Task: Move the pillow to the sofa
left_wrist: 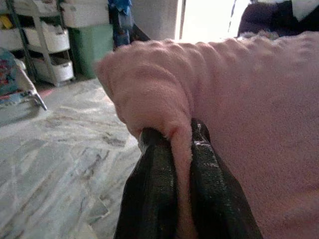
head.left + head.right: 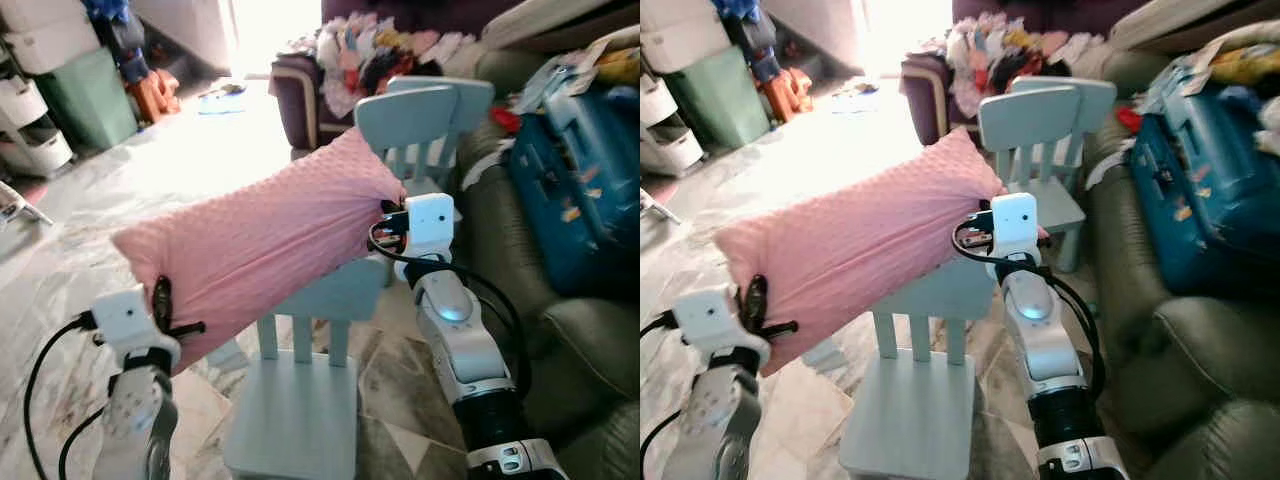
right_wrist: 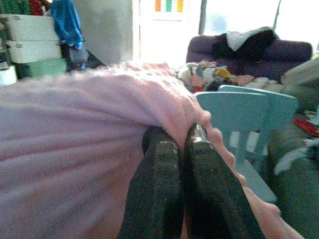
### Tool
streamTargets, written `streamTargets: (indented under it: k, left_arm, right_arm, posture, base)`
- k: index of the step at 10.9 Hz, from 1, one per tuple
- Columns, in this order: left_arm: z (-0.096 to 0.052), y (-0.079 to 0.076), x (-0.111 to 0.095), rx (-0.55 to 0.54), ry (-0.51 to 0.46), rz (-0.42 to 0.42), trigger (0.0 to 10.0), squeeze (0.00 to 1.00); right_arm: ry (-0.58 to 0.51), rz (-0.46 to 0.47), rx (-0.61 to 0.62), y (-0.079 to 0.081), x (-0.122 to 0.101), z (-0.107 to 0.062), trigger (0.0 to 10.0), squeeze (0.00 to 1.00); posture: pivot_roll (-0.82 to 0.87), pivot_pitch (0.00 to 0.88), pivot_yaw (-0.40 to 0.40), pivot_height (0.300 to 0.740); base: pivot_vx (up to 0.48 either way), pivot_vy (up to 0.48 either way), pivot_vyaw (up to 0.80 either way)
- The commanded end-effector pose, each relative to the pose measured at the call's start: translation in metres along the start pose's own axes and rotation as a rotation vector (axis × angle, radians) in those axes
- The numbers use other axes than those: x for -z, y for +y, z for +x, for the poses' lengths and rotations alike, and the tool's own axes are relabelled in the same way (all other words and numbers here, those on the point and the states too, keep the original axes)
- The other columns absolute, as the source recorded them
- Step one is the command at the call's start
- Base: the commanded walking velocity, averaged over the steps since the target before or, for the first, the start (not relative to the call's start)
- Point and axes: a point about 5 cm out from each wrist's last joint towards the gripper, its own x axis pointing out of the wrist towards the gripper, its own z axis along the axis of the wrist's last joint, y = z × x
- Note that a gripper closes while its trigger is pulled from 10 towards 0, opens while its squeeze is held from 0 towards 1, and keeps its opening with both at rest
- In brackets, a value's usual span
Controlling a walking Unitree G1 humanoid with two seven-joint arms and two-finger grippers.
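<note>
A long pink dotted pillow [image 2: 260, 235] hangs in the air between my two arms, above a small light-blue chair [image 2: 300, 400]. My left gripper [image 2: 165, 305] is shut on the pillow's near left end, pinching a fold of fabric between its fingers [image 1: 154, 194]. My right gripper [image 2: 388, 222] is shut on the pillow's far right end, where its fingers [image 3: 159, 184] squeeze the fabric. A dark green sofa [image 2: 580, 350] stands on my right, its seat partly covered.
A second light-blue chair [image 2: 425, 115] stands behind the pillow. On the sofa lies a blue suitcase [image 2: 575, 180]. A purple couch [image 2: 300, 95] piled with clothes is at the back. White drawers [image 2: 30, 110] and a green bin [image 2: 90, 95] stand far left on the marble floor [image 2: 60, 260].
</note>
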Motion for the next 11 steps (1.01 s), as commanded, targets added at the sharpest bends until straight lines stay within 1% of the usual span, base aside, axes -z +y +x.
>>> streamTargets:
  k: [1,2,3,4,5,7,8,11]
  left_arm:
    - [0.001,0.011,0.003,-0.058,0.033,0.033,10.0,0.0]
    - [0.007,0.012,-0.002,-0.074,0.046,-0.006,10.0,0.0]
    - [0.01,0.009,-0.009,-0.056,0.029,-0.034,10.0,0.0]
    - [0.009,0.006,-0.009,-0.044,0.042,-0.075,10.0,0.0]
    - [0.009,0.001,-0.009,-0.021,0.06,-0.096,10.0,0.0]
    - [0.004,-0.005,-0.008,-0.006,0.065,-0.125,10.0,0.0]
    - [0.002,-0.004,-0.006,-0.007,0.076,-0.131,10.0,0.0]
    - [-0.003,-0.009,-0.003,0.006,0.099,-0.189,10.0,0.0]
  right_arm:
    - [-0.023,0.011,0.077,-0.02,-0.007,0.001,0.0,0.0]
    - [-0.013,0.008,0.074,-0.02,-0.006,0.001,0.0,0.0]
    - [-0.001,-0.005,0.065,-0.02,-0.004,0.0,0.0,0.0]
    - [0.012,-0.009,0.053,-0.019,-0.002,-0.001,4.0,0.0]
    - [0.073,-0.009,0.011,-0.017,0.003,-0.001,10.0,0.0]
    - [0.072,-0.018,-0.039,-0.016,0.004,-0.005,10.0,0.0]
    - [0.075,-0.008,-0.049,-0.015,0.003,-0.005,10.0,0.0]
    - [0.096,-0.01,-0.071,-0.016,0.002,-0.005,10.0,0.0]
  posture:
    - [-0.16,0.0,0.071,0.74]
    - [-0.16,0.0,0.069,0.74]
    - [-0.16,0.0,0.068,0.74]
    - [-0.16,0.0,0.067,0.74]
    - [-0.17,0.0,0.066,0.74]
    - [-0.17,0.0,0.055,0.74]
    - [-0.17,0.0,0.052,0.74]
    - [-0.18,0.0,0.037,0.74]
  base:
    - [0.0,0.0,0.0]
    - [0.0,0.0,0.0]
    - [0.0,0.0,0.0]
    - [0.0,0.0,0.0]
    - [0.0,0.0,0.0]
    - [0.0,0.0,0.0]
    - [0.0,0.0,0.0]
    - [0.0,0.0,0.0]
